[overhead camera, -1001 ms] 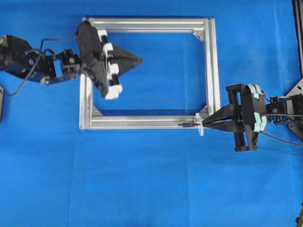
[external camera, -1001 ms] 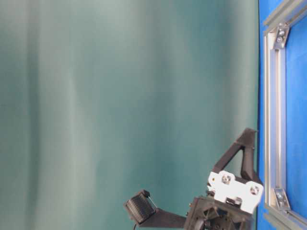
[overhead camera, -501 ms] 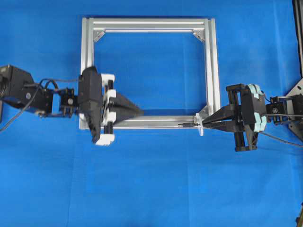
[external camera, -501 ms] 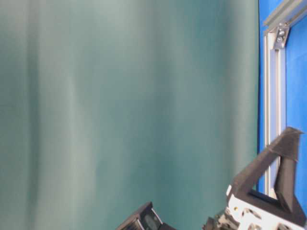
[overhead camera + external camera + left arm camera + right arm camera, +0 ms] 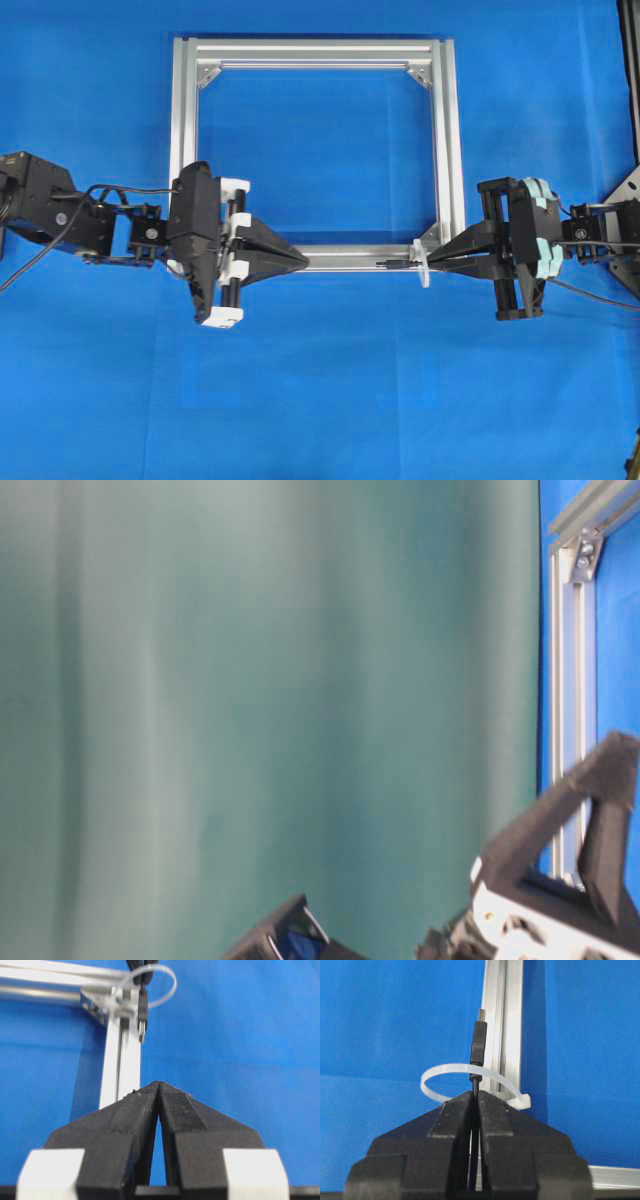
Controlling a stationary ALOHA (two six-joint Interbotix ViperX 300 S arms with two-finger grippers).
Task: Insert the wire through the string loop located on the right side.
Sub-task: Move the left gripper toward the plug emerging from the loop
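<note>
The silver frame (image 5: 450, 150) lies flat on blue cloth. The white string loop (image 5: 422, 263) stands on its bottom bar near the right corner. My right gripper (image 5: 433, 262) is shut on the thin black wire (image 5: 479, 1042) just right of the string loop (image 5: 445, 1068). The wire's plug tip (image 5: 385, 265) pokes out past the loop on its left side, along the bar. My left gripper (image 5: 305, 258) is shut and empty, pointing right over the bottom bar, a short way left of the plug. In the left wrist view the plug (image 5: 142, 1015) and the loop (image 5: 167, 982) lie ahead of the left gripper (image 5: 158, 1083).
The frame's bottom bar (image 5: 122, 1060) runs under both grippers. The table-level view shows only a teal backdrop, the frame's edge (image 5: 570, 680) and my left gripper's fingers (image 5: 595, 820). Black arm hardware (image 5: 625, 200) stands at the right edge.
My left arm swung from the frame's upper left corner down to the bottom bar, still shut, its tip now pointing at the plug. The right gripper, wire and loop have not moved.
</note>
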